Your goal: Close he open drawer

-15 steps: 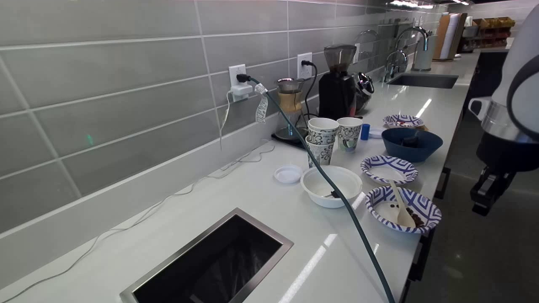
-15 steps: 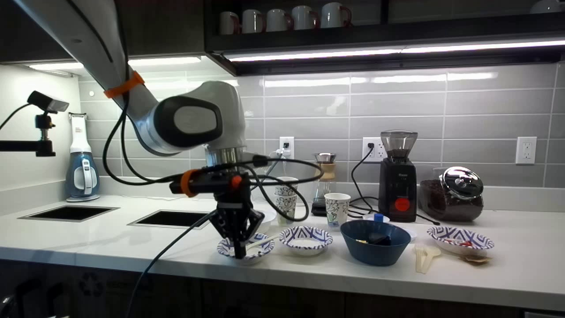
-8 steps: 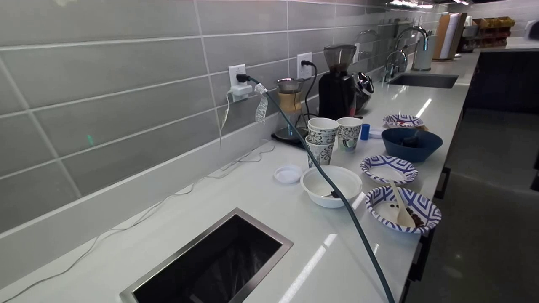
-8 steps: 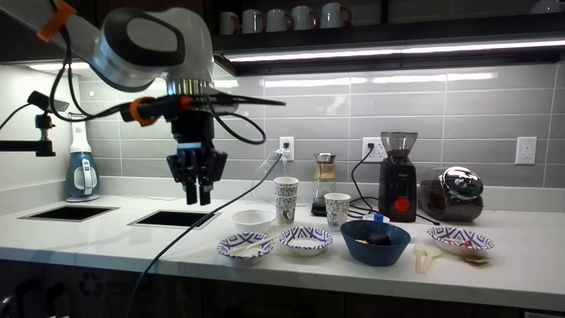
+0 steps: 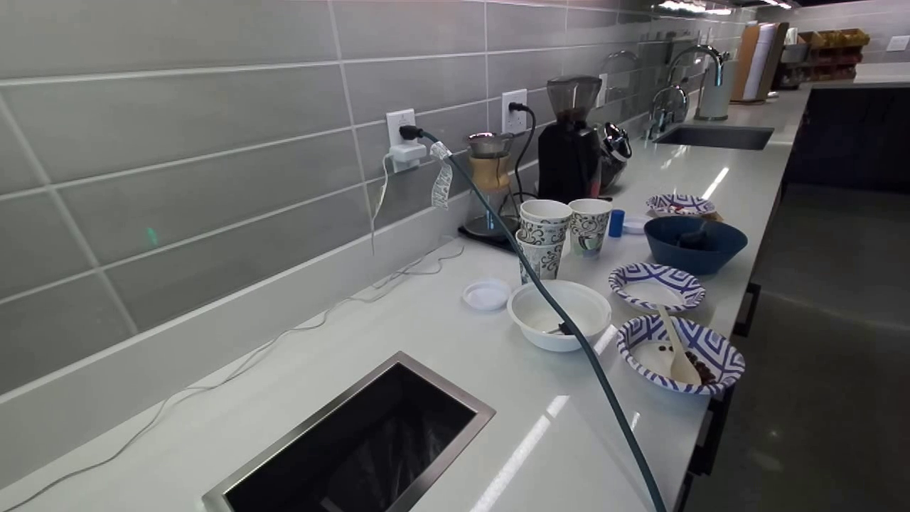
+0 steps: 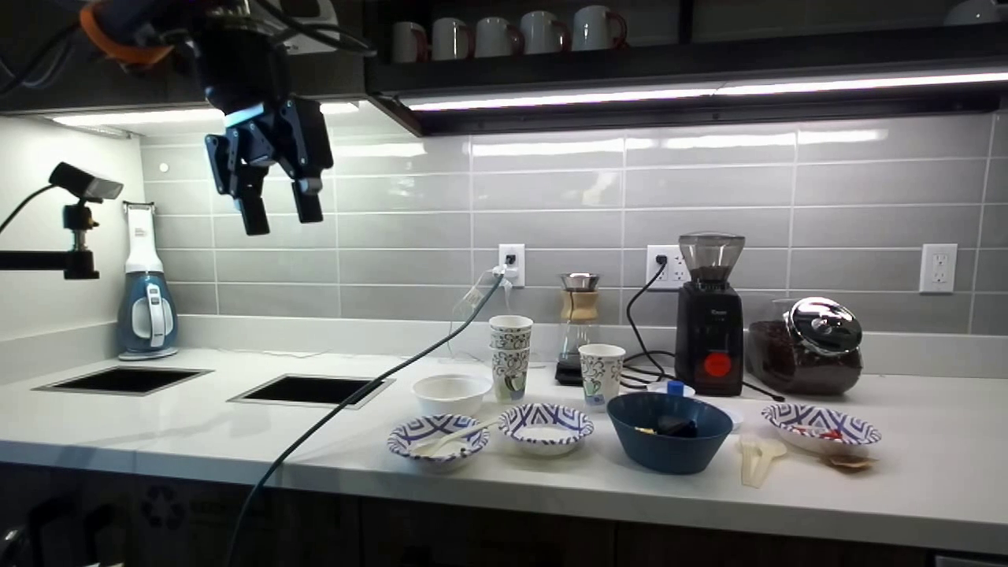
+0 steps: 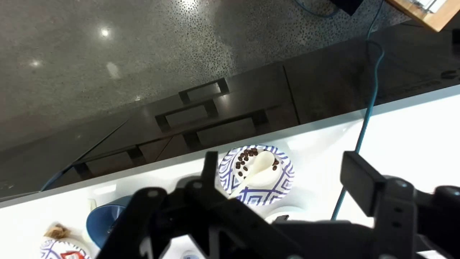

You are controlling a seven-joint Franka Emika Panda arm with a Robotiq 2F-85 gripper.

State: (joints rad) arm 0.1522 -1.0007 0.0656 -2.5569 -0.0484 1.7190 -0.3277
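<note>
Dark-fronted, black-handled drawer sits closed under the near edge of the white countertop. High left, the black gripper hangs, fingers spread.

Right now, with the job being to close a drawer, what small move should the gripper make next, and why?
I'd probably tilt the open gripper slightly to check the dark drawer fronts rather than push: no open interior shows among them in the wrist view, and the gripper hangs well above the counter, touching nothing.
</note>
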